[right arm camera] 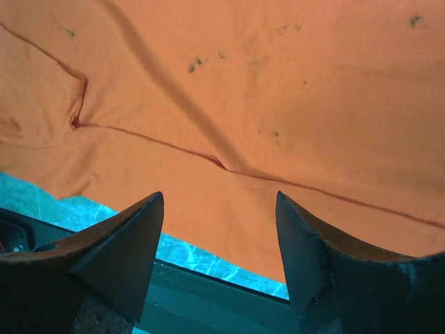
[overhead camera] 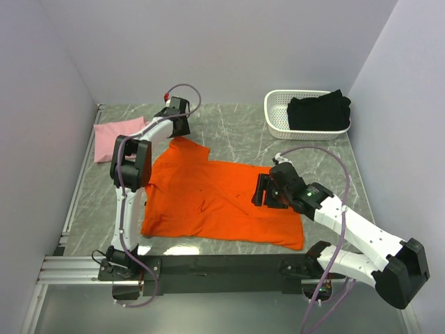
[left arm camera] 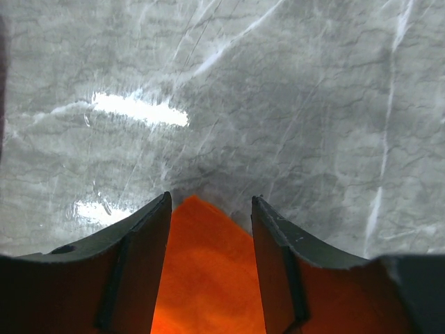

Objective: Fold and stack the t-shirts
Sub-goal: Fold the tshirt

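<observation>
Bright orange short-sleeved cloth t-shirt (overhead camera: 208,202): spread flat in the middle of the grey marbled tabletop (overhead camera: 243,132), a few creases across it and its near hem close to the tabletop's near edge.
Pale pink cloth t-shirt (overhead camera: 118,136): folded small, lying at the far left of the tabletop, apart from the orange one.
Black cloth t-shirt (overhead camera: 318,111): bundled inside the white plastic slotted basket (overhead camera: 277,115) at the far right corner.
Left pincer (left arm camera: 211,198): down at the far corner of the orange t-shirt. The fingers stand part-way apart astride the pointed tip of the cloth, with bare marble beyond. No pinch on the cloth shows.
Right pincer (right arm camera: 219,196): over the right part of the orange t-shirt, near its near hem. The fingers are spread wide with nothing between them but the cloth below, and it holds nothing.
</observation>
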{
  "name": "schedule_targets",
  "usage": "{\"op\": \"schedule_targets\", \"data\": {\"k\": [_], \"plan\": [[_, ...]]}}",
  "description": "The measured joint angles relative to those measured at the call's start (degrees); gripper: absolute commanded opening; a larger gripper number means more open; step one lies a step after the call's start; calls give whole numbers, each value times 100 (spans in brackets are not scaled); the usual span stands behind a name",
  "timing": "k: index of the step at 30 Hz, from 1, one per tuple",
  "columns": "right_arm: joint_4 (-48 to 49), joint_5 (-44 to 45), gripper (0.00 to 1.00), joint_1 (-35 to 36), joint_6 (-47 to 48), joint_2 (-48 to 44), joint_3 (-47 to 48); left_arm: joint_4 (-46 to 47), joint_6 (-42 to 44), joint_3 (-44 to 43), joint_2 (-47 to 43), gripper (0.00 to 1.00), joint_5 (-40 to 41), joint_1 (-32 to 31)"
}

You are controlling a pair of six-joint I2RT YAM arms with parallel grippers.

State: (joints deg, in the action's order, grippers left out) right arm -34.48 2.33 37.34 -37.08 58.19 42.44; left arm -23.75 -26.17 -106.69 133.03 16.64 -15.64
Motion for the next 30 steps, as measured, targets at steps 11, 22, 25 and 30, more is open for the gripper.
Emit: {"op": "schedule_targets", "data": {"k": [11,22,25,30], "plan": [[63,-7,72,-35,-28,4,-57,-50,39,116,2,15,4,20],[151,48,72,-1054,382,844,328,35,105,271,-107,1,4,24],[232,118,72,-1519,573,1373,695,28,105,407,-293,1,-31,24],[382,308,70,-2009,859,2413,1355,35,107,424,-627,1,-98,24]]}}
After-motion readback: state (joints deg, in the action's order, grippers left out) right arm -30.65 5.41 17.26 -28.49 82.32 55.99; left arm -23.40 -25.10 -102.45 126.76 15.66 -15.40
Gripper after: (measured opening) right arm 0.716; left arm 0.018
